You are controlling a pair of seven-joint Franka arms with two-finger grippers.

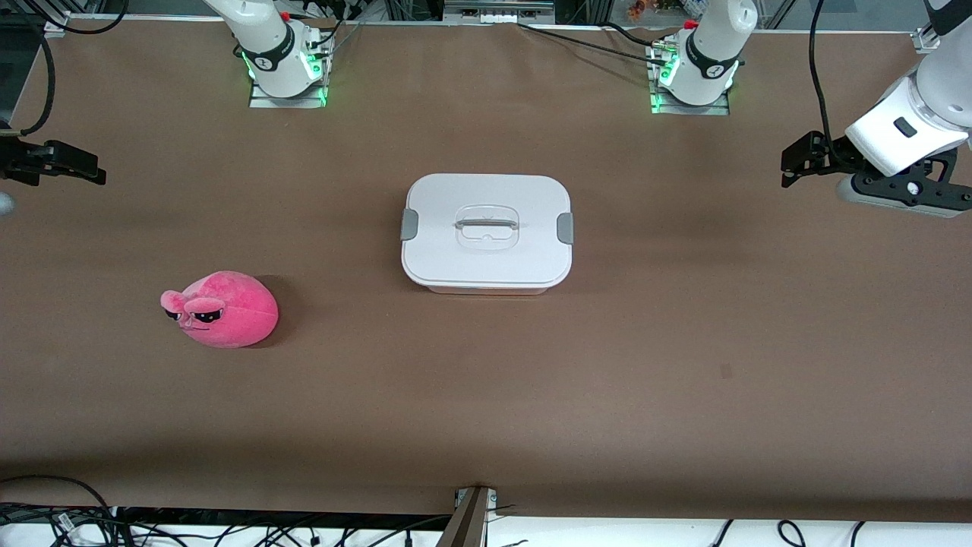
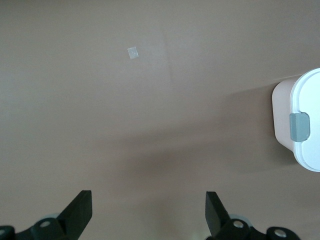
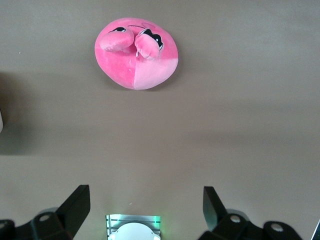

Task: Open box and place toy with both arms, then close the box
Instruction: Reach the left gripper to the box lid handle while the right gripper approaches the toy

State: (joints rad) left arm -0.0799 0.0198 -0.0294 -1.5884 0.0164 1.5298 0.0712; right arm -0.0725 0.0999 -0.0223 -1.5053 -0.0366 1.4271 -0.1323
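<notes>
The box stands shut in the middle of the table, its white lid held by two grey side clips, with a clear handle on top. One end of it shows in the left wrist view. The hot-pink plush toy lies on the table toward the right arm's end, nearer to the front camera than the box, and it also shows in the right wrist view. My left gripper hangs open and empty over the left arm's end. My right gripper hangs open and empty over the right arm's end.
The brown table carries a small pale square mark on the left arm's side. The two arm bases stand along the table's edge farthest from the front camera. Cables lie off the table's edge nearest the front camera.
</notes>
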